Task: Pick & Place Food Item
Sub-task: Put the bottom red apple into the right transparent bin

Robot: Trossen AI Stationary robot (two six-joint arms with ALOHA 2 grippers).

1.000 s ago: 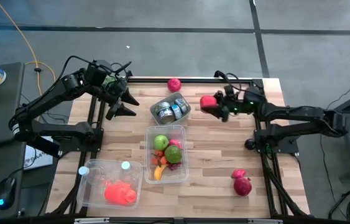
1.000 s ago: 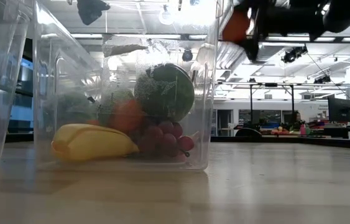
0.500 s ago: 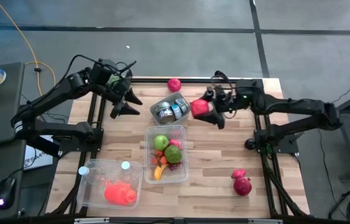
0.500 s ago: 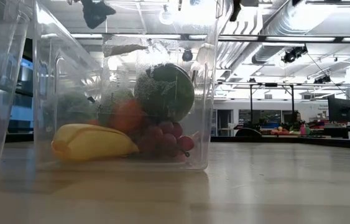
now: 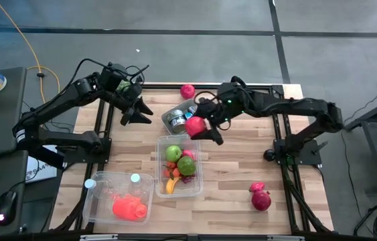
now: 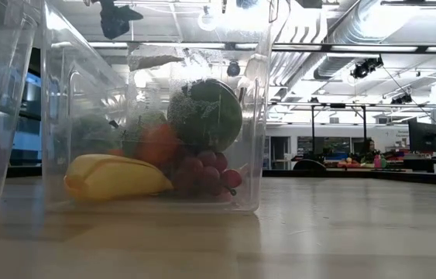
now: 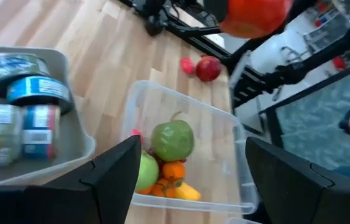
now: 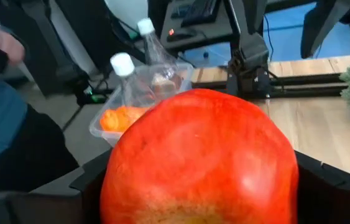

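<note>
**Above the fruit bin: a red fruit carried in the right gripper**

Nearest the table's front edge sit a clear tub (image 5: 118, 198) with bottles and an orange item, and two red fruits (image 5: 260, 197) lying loose on the wood. Just beyond, the clear fruit bin (image 5: 196, 175) holds green apples, an orange, a banana and grapes. Over its far rim the right gripper (image 5: 201, 127) hangs in the air, its fingers pinching a red fruit (image 5: 194, 126). Behind that is a grey tray of cans (image 5: 200, 111), then another red fruit (image 5: 187, 91) at the far edge. The left gripper (image 5: 134, 111) waits off to the left side of the tray, its fingers spread and empty.

My judgement: released here, the fruit could strike the bin's rim or drop among the cans, since it is not clearly over the bin's middle. It is round and smooth, so it may roll if it lands outside.

The fruit looks glossy, deep red shading to orange underneath, and wide enough to fill the space between the fingers.
</note>
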